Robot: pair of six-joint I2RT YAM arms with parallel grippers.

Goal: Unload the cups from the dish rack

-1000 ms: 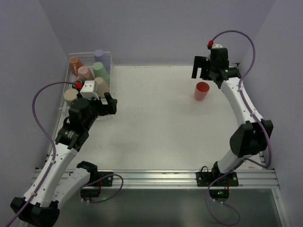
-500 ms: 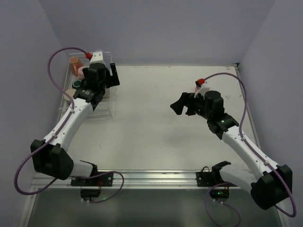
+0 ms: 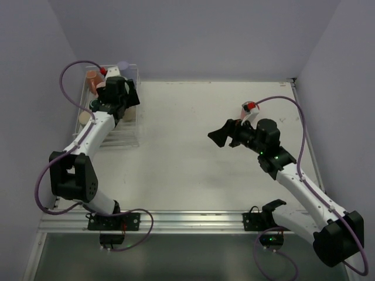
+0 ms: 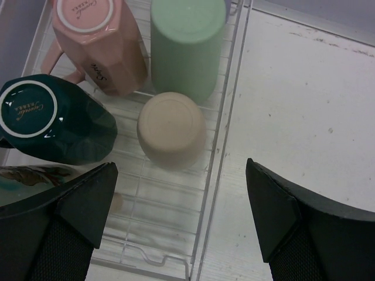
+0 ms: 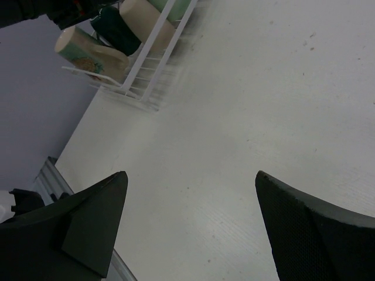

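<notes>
Cups (image 5: 126, 26) stand packed in the dish rack (image 4: 225, 146), which sits at the far left corner of the table (image 3: 193, 152), close against the left wall (image 3: 35, 70). The left gripper (image 4: 180, 170) hangs over the rack, its jaws spread wide and nothing between them. Below it, nearly between the two fingers, a beige tumbler (image 4: 171, 129) stands base up on the wire grid.

Neighbours press in on two sides of that tumbler. A green tumbler (image 4: 187, 44) stands just behind it, and whether the two touch cannot be told. A pink mug (image 4: 99, 44) with a handle is beside the green one, base up. A dark green mug (image 4: 53, 120) leans in from the left, its white base ring showing. Under the left finger (image 4: 76, 216) a patterned cup (image 4: 29, 174) is partly hidden.

On the right, the rack's low clear wall runs between the beige tumbler and the bare table. From above, a purple tumbler (image 3: 123, 65) and an orange tumbler (image 3: 92, 79) show at the far end of the rack, beyond the left arm's wrist, which covers much of the rack's middle in that view.

The right gripper (image 3: 222, 132) is well apart from all this, out over the middle of the table, pointing toward the rack. Its jaws are also spread and hold nothing. Its wrist camera looks across bare tabletop to the rack's near corner.
</notes>
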